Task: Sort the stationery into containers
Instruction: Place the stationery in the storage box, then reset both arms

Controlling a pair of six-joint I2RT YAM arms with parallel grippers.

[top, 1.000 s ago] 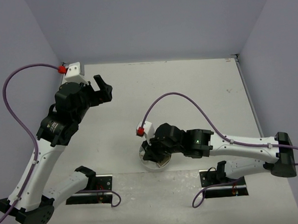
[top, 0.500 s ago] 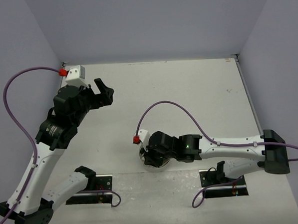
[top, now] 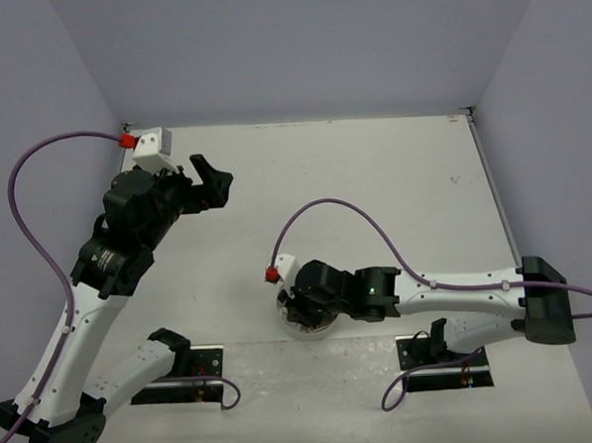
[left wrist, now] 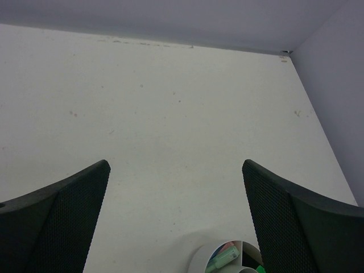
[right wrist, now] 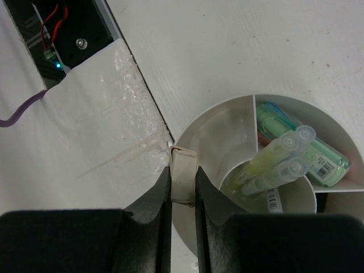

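- Right hand (right wrist: 182,190) is clamped on a small pinkish-white eraser (right wrist: 183,165), low centre-left of the wrist view.
- The eraser hangs just inside the rim of the white dish (right wrist: 205,116). Can't tell if it touches the rim.
- My read: you're at the drop step, and you're over the dish, inside its edge. Release here and it should drop into the dish.
- Keep the hand where it is, so the eraser stays over the bare wedge (right wrist: 219,142).
- Don't overshoot: the centre cup with the yellow pens (right wrist: 273,165) is just beyond, and the green highlighter (right wrist: 307,149) has the upper-right wedge.
- You can part the fingers here; a short drop means less bounce.
- Left hand (top: 212,178) has its fingers wide apart and holds nothing. It's upper left in the top view, well apart from the dish, so leave it parked.
- No loose stationery shows on the table in any view, so this is probably one of the last pieces.
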